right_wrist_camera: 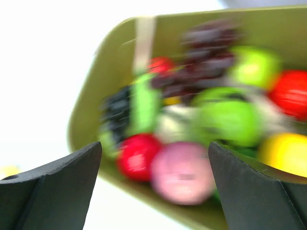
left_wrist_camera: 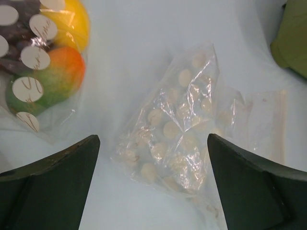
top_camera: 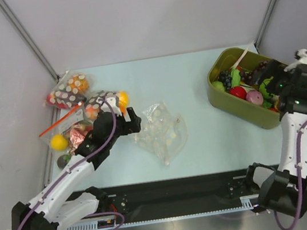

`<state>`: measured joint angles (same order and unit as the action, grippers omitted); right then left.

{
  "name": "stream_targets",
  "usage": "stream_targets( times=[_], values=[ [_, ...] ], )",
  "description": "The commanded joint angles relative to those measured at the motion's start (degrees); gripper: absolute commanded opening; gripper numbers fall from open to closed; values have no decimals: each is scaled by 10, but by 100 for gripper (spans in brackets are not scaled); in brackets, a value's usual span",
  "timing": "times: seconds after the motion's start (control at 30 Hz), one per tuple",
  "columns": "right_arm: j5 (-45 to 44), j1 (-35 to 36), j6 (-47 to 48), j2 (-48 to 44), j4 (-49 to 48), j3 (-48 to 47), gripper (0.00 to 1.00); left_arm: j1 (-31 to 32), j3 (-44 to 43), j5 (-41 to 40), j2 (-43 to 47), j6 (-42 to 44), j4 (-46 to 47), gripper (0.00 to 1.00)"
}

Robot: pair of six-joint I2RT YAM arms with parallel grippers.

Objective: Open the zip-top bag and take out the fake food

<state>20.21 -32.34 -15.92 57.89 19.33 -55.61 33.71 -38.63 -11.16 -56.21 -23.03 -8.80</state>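
Left end effector (top_camera: 136,121) gapes beside the zip-top bag (top_camera: 162,131), seemingly empty; right end effector (right_wrist_camera: 153,187), also open, over fake food (top_camera: 241,81) in olive tub (top_camera: 239,106); approx. done.

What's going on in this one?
The clear zip-top bag lies flat mid-table and looks empty; no fruit shows inside it. The left gripper is open right beside it, gripping nothing. The right gripper hangs open over the olive bin of toy fruit, holding nothing. Other filled bags sit at the left edge.
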Motion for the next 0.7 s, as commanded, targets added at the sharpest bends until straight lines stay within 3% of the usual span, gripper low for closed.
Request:
stream_targets(
  times=[0.0, 0.4, 0.67],
  values=[
    [-18, 118, 19, -20, 17, -45, 100, -4, -62, -38, 25, -3, -40, 100],
    [-102, 398, 3, -49, 49, -57, 100, -4, -183, -88, 49, 32, -144, 100],
    [-105, 449, 1, -79, 58, -49, 100, -4, -222, -109, 61, 54, -172, 100]
  ],
)
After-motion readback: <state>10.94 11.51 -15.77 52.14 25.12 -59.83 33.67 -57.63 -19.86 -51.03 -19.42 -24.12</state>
